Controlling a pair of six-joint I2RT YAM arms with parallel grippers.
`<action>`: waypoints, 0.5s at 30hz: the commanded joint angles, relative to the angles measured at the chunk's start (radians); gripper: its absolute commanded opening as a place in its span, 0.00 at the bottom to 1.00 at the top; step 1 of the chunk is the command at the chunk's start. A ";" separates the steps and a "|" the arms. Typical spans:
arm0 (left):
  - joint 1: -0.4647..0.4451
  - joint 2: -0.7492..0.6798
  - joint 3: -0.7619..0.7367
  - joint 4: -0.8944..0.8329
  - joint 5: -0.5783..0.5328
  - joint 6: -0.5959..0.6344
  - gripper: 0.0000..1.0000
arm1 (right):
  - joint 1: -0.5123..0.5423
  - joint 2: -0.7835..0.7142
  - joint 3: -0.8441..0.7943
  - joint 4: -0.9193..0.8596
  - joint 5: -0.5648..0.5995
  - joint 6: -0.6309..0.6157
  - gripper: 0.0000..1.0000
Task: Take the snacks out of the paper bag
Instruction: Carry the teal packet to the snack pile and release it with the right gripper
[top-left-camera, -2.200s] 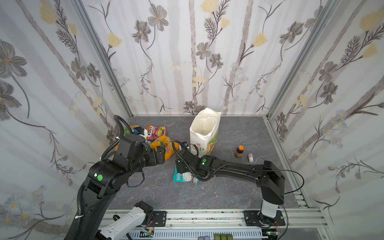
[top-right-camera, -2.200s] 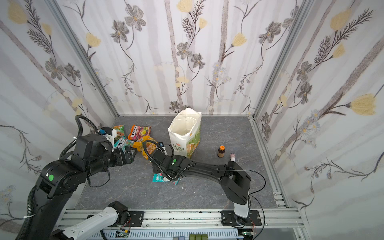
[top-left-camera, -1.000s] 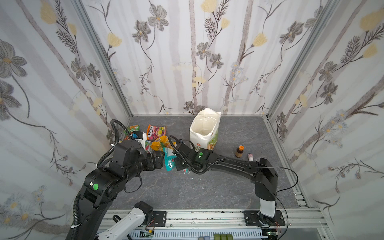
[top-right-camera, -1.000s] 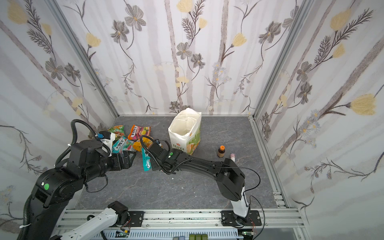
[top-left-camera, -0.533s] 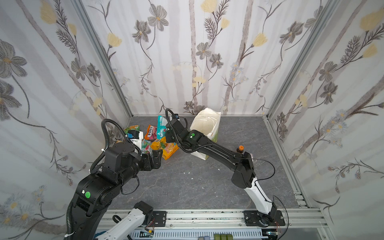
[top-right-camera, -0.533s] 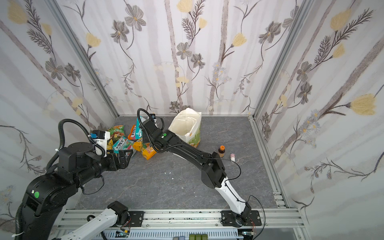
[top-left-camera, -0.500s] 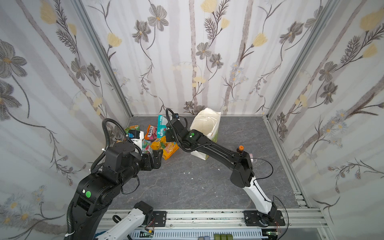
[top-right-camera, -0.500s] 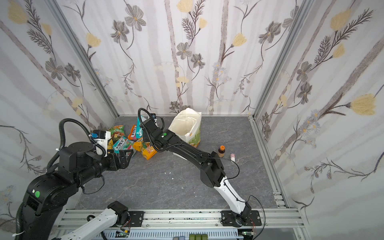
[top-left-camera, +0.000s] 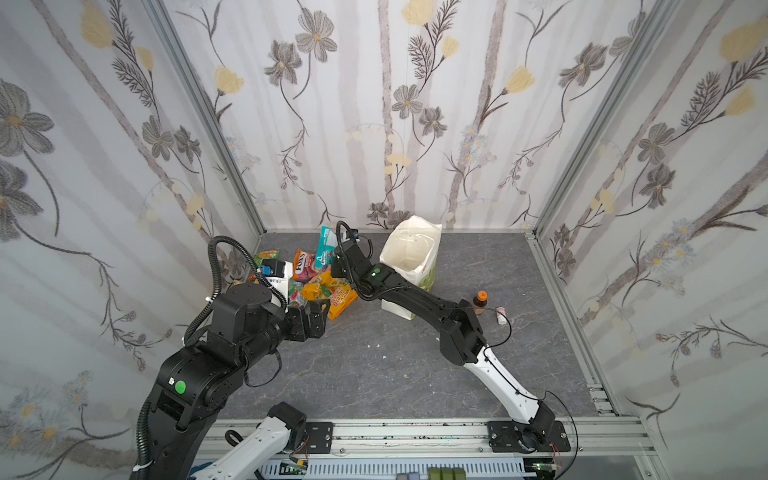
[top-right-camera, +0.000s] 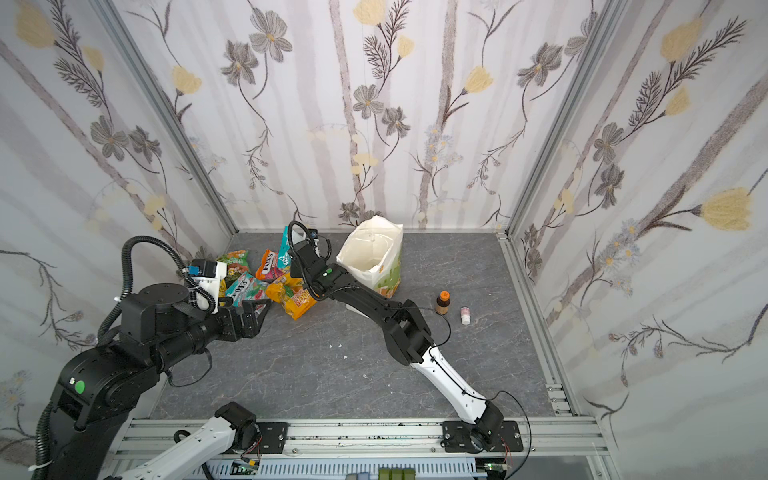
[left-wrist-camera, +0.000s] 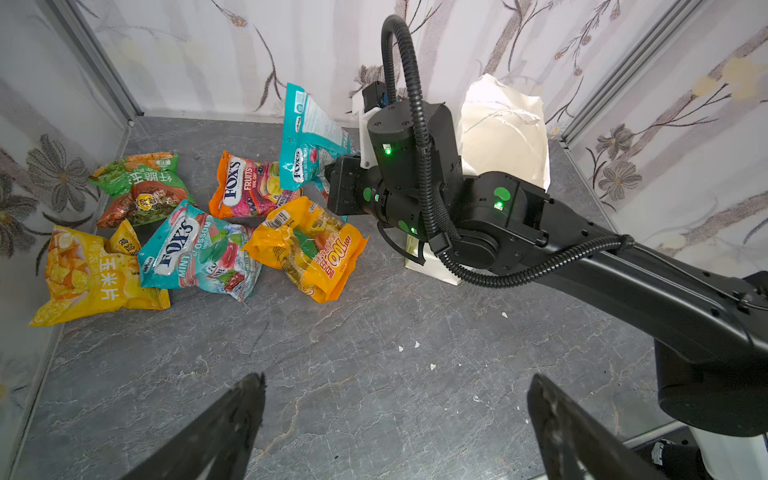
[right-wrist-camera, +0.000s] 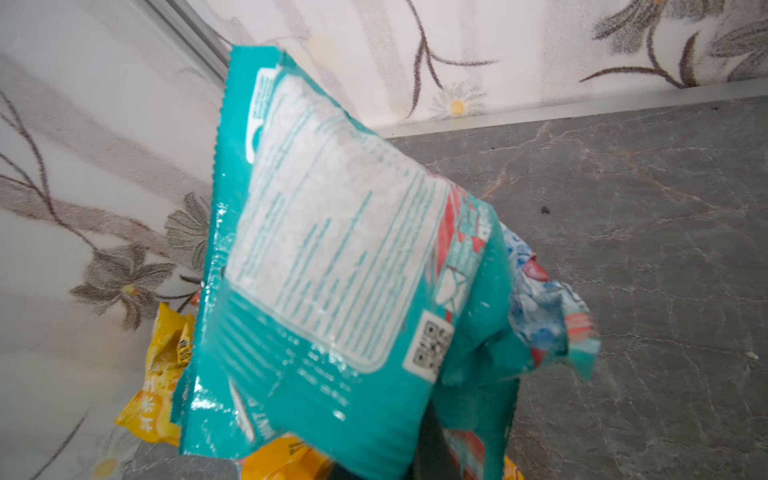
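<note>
The teal FOX'S mint packet (left-wrist-camera: 309, 141) is out of the paper bag (top-left-camera: 411, 249), pinched by its lower end in the right gripper (top-left-camera: 336, 261), with its long axis near upright above the fingers. It hangs just over the loose snacks (left-wrist-camera: 199, 249) by the back left corner of the table (top-left-camera: 374, 374). The left gripper (left-wrist-camera: 397, 386), jaws wide and empty, hovers nearer the front edge, so the release likely falls to the right arm.

On my right a small brown bottle (top-left-camera: 481, 302) with an orange cap stands upright on the grey marbled tabletop (top-left-camera: 374, 386), a tiny white-and-pink container (top-left-camera: 501, 314) just beside it, white crumbs (left-wrist-camera: 416, 344) mid-table, flowered wallpaper walls (top-left-camera: 374, 124) on three sides, a metal rail (top-left-camera: 415, 432) along the front.
</note>
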 joint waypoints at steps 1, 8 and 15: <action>0.002 0.001 -0.001 0.030 0.009 0.020 1.00 | -0.009 0.024 0.012 0.085 0.033 0.025 0.06; 0.001 -0.002 -0.022 0.030 0.024 0.016 1.00 | -0.015 0.026 0.012 0.116 -0.009 0.028 0.31; 0.001 0.000 -0.038 0.045 0.035 0.005 1.00 | 0.004 -0.074 0.011 0.077 -0.049 -0.009 0.37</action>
